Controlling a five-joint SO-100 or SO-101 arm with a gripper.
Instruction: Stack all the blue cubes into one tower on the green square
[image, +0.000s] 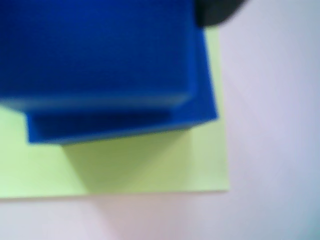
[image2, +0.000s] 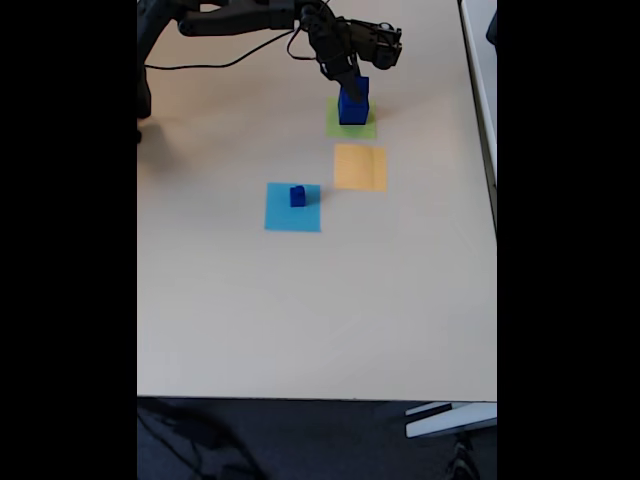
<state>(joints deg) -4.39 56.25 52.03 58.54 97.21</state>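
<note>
I note 2 blue cubes stacked as a tower (image2: 352, 104) on the green square (image2: 366, 130) near the tabletop's far edge, gripper (image2: 356, 82) at its top, grip undeterminable, 1 small cube (image2: 297, 196) on the light blue square (image2: 293, 215) mid-table.

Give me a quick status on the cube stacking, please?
Claw at the tower top, grip state unclear. Two-cube tower on the green square. One small blue cube waiting on the light blue square. Path clear.
</note>
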